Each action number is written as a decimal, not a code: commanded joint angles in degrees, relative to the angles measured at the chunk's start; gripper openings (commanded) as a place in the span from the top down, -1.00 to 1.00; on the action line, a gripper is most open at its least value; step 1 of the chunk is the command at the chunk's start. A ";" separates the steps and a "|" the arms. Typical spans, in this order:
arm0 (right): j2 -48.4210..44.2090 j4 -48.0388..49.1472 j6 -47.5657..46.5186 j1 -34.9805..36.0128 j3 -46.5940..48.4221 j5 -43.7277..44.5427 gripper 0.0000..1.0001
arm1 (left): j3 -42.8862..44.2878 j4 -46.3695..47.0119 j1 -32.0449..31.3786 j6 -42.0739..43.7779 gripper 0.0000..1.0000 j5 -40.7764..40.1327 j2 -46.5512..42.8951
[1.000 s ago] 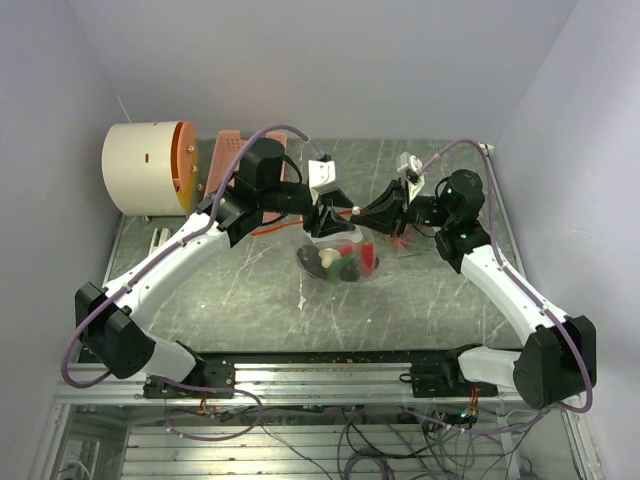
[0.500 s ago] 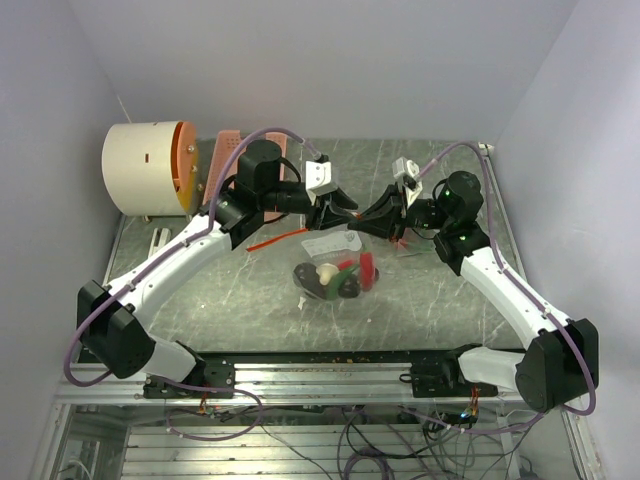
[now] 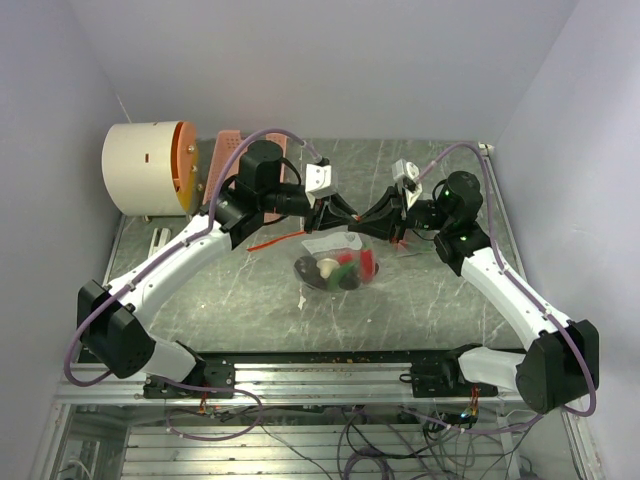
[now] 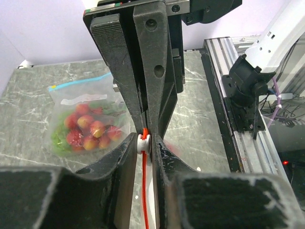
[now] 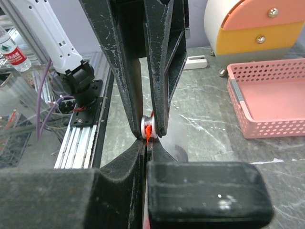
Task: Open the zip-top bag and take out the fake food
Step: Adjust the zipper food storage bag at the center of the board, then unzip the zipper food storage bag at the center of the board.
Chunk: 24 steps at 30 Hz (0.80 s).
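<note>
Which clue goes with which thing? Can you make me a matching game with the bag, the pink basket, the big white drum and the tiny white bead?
Things:
1. clear zip-top plastic bag
2. pink slotted plastic basket
3. big round white drum with an orange front
4. small white bead on a red cord

Clues:
A. stands in the far left corner of the table
B. sits right where the two pairs of jaws meet
C. holds red, green and dark toy food
D. partly hidden behind the left arm

Pairs: 1-C, 2-D, 3-A, 4-B
</note>
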 commanded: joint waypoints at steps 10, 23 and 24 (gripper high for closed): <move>-2.20 1.03 -1.35 0.31 0.70 -0.07 1.00 | 3.50 -5.39 0.04 2.37 0.86 3.89 2.70; -4.68 -0.39 -1.88 0.27 1.52 8.98 1.00 | -4.65 4.09 5.26 -6.39 0.86 2.52 -0.37; -4.56 -1.25 -2.27 0.25 1.97 9.85 1.00 | -5.17 4.60 5.60 -6.81 0.86 2.79 -0.48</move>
